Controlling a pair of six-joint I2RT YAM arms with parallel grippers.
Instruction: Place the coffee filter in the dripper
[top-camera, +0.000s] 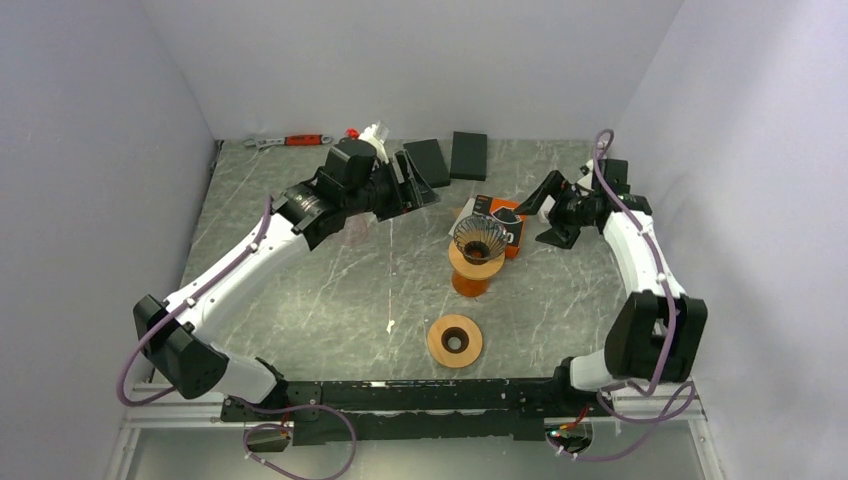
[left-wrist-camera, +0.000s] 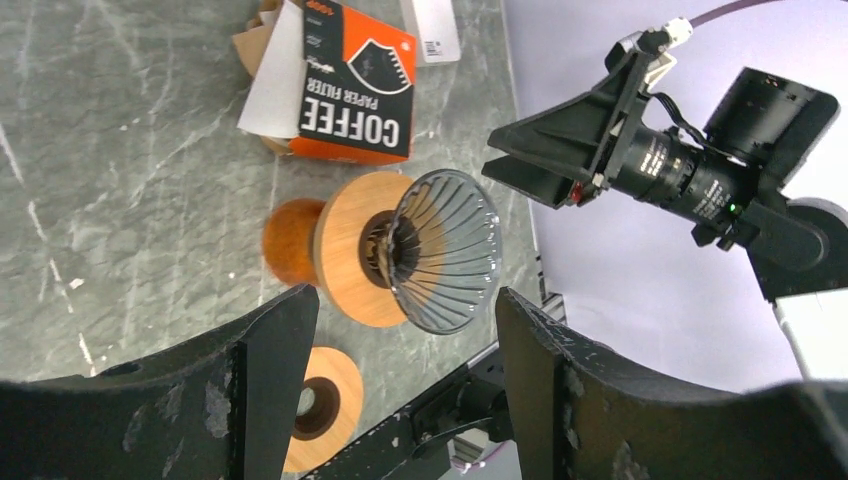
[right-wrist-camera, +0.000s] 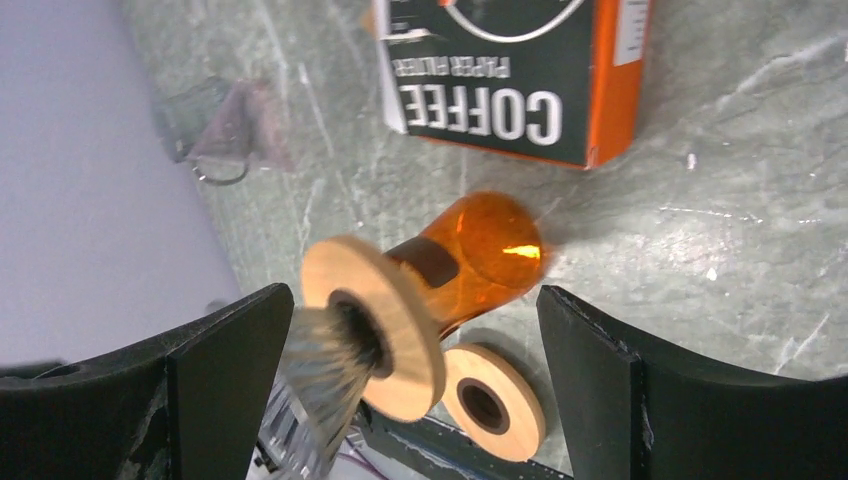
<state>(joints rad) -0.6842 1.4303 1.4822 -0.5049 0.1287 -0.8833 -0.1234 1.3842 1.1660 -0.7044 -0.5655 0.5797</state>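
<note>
Left gripper (left-wrist-camera: 405, 305) and right gripper (right-wrist-camera: 415, 300) both have jaws apart, empty. No coffee filter lies loose; presumably they are in the filter box (left-wrist-camera: 355, 90) just beside the glass dripper (left-wrist-camera: 445, 250). Better pinch one sheet's edge only.

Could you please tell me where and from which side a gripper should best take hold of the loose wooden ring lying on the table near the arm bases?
Probably its rim, from straight above: one finger into the centre hole, the other outside. The wooden ring lies flat on the table, so its thin edge offers little purchase from the side.
</note>
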